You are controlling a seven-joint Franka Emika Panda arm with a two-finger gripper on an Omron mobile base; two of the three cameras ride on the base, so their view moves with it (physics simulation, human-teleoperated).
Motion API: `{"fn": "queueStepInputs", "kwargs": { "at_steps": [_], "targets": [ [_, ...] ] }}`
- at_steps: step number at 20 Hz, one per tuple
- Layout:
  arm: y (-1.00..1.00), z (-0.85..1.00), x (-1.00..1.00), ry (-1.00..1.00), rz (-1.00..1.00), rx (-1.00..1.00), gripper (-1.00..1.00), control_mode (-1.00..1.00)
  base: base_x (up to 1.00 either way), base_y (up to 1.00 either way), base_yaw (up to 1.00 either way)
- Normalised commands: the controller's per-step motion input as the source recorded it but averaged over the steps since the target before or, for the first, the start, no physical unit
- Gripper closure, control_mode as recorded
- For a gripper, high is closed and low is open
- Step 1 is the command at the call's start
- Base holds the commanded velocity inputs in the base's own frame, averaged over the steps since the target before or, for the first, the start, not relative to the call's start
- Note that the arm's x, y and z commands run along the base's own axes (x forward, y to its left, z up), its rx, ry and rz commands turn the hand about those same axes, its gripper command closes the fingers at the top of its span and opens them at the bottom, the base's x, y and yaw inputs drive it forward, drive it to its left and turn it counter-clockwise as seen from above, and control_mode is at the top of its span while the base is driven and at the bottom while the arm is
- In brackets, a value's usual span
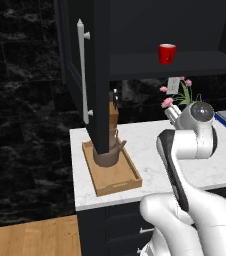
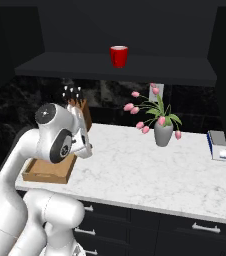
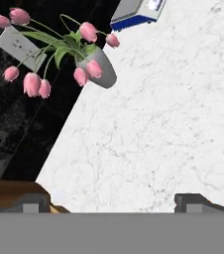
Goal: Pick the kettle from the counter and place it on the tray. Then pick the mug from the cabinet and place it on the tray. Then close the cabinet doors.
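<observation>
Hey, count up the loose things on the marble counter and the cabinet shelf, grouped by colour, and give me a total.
Brown or wood: 3 (squat brown-bronze kettle, light-wood rectangular tray, wooden knife block)
Red: 1 (small red mug)
Grey: 1 (grey vase of pink tulips)
Blue and white: 1 (flat blue-edged box)
Total: 6

We've got two base cams behind the arm, left and right, both looking down over the counter [image 1: 150,142] and vase [image 2: 163,134]; hand cam skims close over the marble.
</observation>
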Motion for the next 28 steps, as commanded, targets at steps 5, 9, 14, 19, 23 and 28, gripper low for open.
{"fn": "queueStepInputs", "kwargs": {
  "at_steps": [5,9,14,19,23,28],
  "targets": [
    [-0.56,0.62,-0.44,-0.13,0.02,-0.12,-1.00,-1.00,0.00,0.00,0.00],
    [-0.49,0.75,-0.44,-0.22,0.01,-0.13,-1.00,-1.00,0.00,0.00,0.00],
    [-0.35,0.86,-0.25,-0.21,0.13,-0.13,-1.00,-1.00,0.00,0.00,0.00],
    [-0.06,0.85,-0.10,-0.12,0.29,-0.18,-1.00,-1.00,0.00,0.00,0.00],
    [0.00,0.55,-0.04,-0.07,0.29,-0.22,-1.00,-1.00,0.00,0.00,0.00],
    [0.03,0.26,-0.06,-0.08,0.15,-0.31,-1.00,-1.00,0.00,0.00,0.00]
  ]
}}
